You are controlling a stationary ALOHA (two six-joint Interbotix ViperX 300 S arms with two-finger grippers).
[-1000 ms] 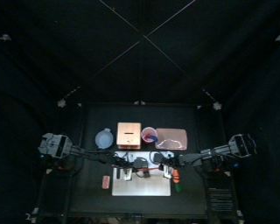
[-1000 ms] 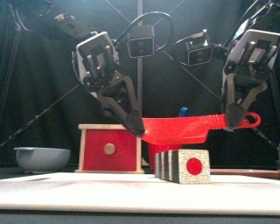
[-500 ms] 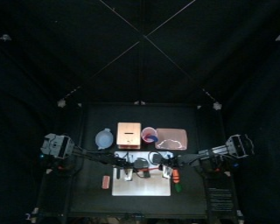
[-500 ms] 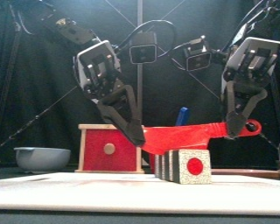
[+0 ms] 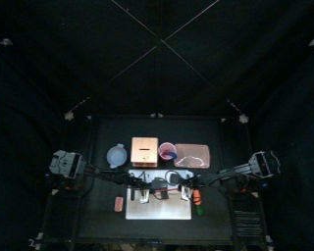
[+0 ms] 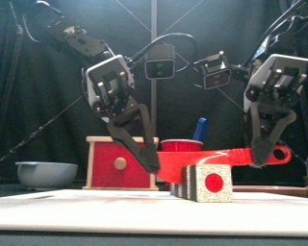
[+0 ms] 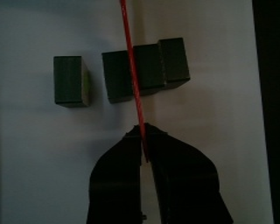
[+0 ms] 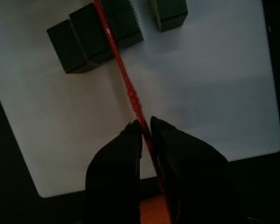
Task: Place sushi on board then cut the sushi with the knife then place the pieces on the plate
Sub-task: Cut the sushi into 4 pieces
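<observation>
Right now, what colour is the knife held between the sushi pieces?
Red; the knife shows best in the front view.

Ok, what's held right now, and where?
The red toy knife, at both ends: right gripper on the handle end, left gripper on the blade tip, down between the sushi roll's pieces.

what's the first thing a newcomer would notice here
The red toy knife, gripped at one end by the left gripper and at the other by the right gripper, crosses between the sushi roll's pieces on the white cutting board. One dark green block lies apart from the rest.
</observation>
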